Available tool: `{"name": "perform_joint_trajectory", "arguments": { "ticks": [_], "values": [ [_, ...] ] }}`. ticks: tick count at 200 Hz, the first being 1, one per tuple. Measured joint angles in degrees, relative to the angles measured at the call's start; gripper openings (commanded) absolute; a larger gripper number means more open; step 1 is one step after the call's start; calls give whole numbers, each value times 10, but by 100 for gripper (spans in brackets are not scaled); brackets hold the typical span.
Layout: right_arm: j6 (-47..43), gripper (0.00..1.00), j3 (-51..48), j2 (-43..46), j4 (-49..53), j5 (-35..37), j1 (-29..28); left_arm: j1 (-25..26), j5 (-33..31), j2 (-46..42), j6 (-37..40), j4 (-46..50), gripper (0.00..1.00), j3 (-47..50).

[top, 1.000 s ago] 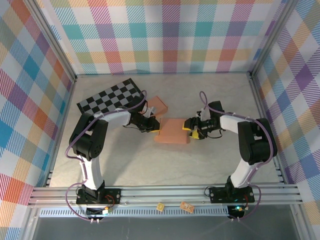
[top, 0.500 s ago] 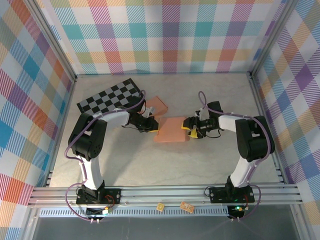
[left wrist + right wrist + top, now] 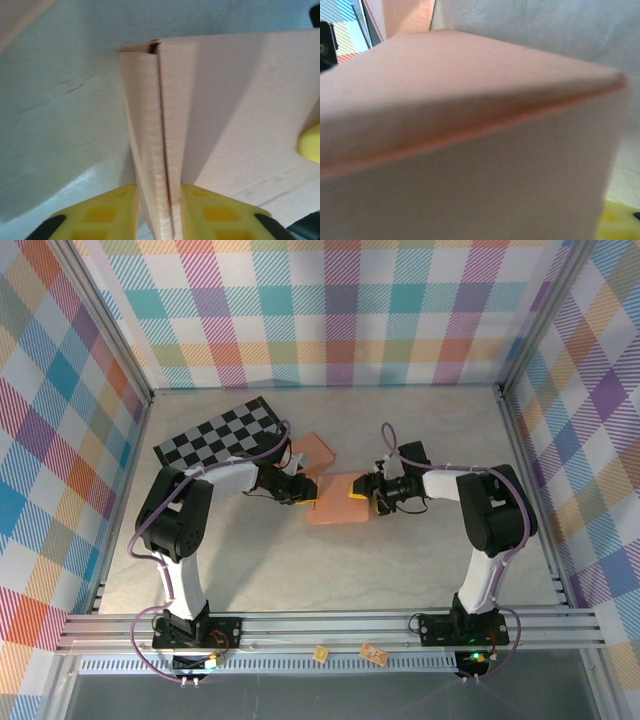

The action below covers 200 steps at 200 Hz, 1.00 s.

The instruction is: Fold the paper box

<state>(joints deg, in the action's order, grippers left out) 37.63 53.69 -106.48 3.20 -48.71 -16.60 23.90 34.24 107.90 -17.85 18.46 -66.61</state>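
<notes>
Two yellow left claw (image 3: pixel 155 212) fingers (image 3: pixel 107 212) narrowly flanking paper box (image 3: pixel 225 110) edge; right claw (image 3: pixel 365 492) state unclear.

Right wrist view: paper box (image 3: pixel 470 150) too close, blurred, cut off on left and bottom edges. Left wrist view: left gripper (image 3: pixel 157 210) fingertips cropped at bottom edge; can't tell if pads touch the fold.

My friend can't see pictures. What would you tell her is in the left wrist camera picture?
A folded edge of the pink paper box stands between the left gripper's two yellow fingers, above a pale marbled table. A bit of another yellow finger touches the box's right side.
</notes>
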Motion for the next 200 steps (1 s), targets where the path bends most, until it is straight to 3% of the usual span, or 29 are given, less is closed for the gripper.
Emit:
{"name": "perform_joint_trajectory", "arguments": {
  "ticks": [61, 115, 143, 181, 200],
  "values": [
    [83, 51, 5, 1, 10, -15, -1, 8, -100, -153, -5, -31, 52, 12],
    [151, 43, 52, 9, 149, -52, 30, 42, -96, -238, 70, -113, 54, 20],
    [183, 42, 52, 23, 246, -92, 46, 63, -58, -240, 152, -89, 57, 20],
    [224, 43, 17, 52, 337, -130, 48, 117, -6, -248, 320, 26, 85, -7],
    [235, 43, 14, 52, 368, -140, 48, 151, -4, -288, 410, 44, 90, 28]
  ]
}}
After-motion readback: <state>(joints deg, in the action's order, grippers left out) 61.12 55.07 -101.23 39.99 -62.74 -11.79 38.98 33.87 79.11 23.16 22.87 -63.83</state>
